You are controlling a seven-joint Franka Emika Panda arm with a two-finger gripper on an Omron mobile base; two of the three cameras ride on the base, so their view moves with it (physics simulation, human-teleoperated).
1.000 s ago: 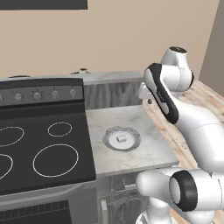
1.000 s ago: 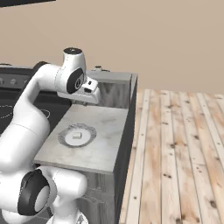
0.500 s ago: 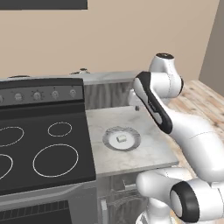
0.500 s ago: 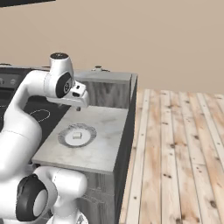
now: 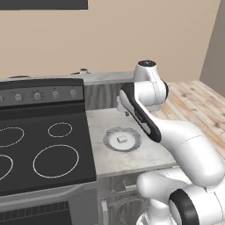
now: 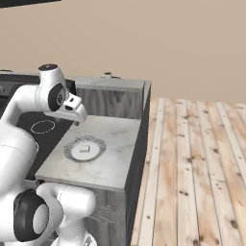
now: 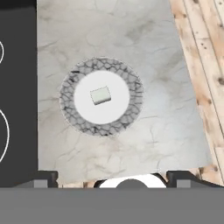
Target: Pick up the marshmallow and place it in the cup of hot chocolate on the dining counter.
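Hand view: marshmallow seemingly well beyond the hand.

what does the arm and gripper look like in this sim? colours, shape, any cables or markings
The arm is glossy white with rounded, tube-like links and dark grey to black joint rings and end caps. A black strip runs along one link. The gripper has two small dark finger tips. No cables are visible, but the black strip has faint markings.

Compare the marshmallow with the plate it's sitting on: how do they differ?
The marshmallow is a tiny squarish off-white block; the plate is a much wider flat round disc. The marshmallow is plain, while the plate has a grey crackled rim around a white centre. Both are pale and rest on the short marble counter beside the stove.
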